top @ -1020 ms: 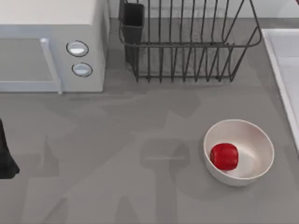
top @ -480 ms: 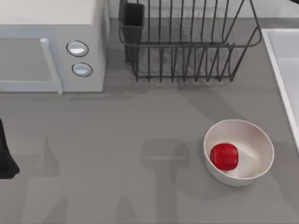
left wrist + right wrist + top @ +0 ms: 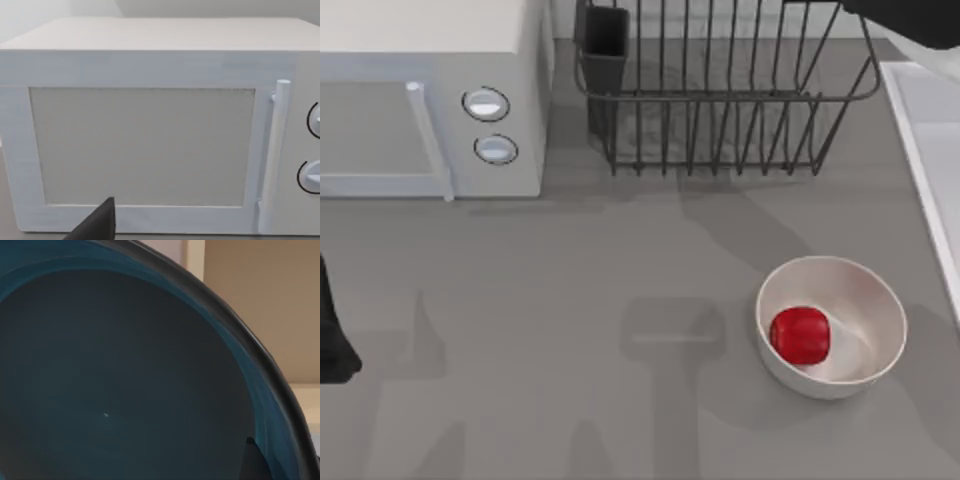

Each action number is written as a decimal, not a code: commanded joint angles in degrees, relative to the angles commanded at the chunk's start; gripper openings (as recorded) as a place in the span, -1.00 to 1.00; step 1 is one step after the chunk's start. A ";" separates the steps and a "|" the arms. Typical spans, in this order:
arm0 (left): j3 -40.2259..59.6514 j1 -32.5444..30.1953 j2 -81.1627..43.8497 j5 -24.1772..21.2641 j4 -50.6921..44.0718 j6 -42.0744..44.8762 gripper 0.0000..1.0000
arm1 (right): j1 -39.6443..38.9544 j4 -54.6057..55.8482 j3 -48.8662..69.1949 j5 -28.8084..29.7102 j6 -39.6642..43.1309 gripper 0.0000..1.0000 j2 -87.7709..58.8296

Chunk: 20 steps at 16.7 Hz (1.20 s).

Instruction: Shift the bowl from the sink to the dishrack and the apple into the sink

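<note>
Grey countertop [image 3: 570, 330] throughout, with a white box-shaped microwave [image 3: 430, 100] at the top view's left and a large black wire dishrack [image 3: 720, 95] behind centre. Pale bluish-white sink [image 3: 930, 130] with raised rim at the right edge. Small glossy red apple [image 3: 799, 335] sitting inside a plain off-white bowl [image 3: 860, 300] on the counter, well apart from the sink. Round teal-blue bowl [image 3: 125, 380] pressed close against the right wrist camera, apparently carried. Dark bulk of the right arm [image 3: 910, 18] above the rack's far right corner; finger state impossible to tell. Left gripper [image 3: 97, 225] parked facing the microwave door, finger state unclear too. Rack holding no bowl yet; apple transfer not begun.
</note>
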<state>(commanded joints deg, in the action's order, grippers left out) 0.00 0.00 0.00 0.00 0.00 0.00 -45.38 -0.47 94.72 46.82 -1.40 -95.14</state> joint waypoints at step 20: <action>0.00 0.00 0.00 0.00 0.00 0.00 1.00 | 9.17 40.63 -18.35 -8.71 0.38 -1.00 -22.01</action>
<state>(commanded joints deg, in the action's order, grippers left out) 0.00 0.00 0.00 0.00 0.00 0.00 -36.21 40.15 76.38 38.11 -1.02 -117.14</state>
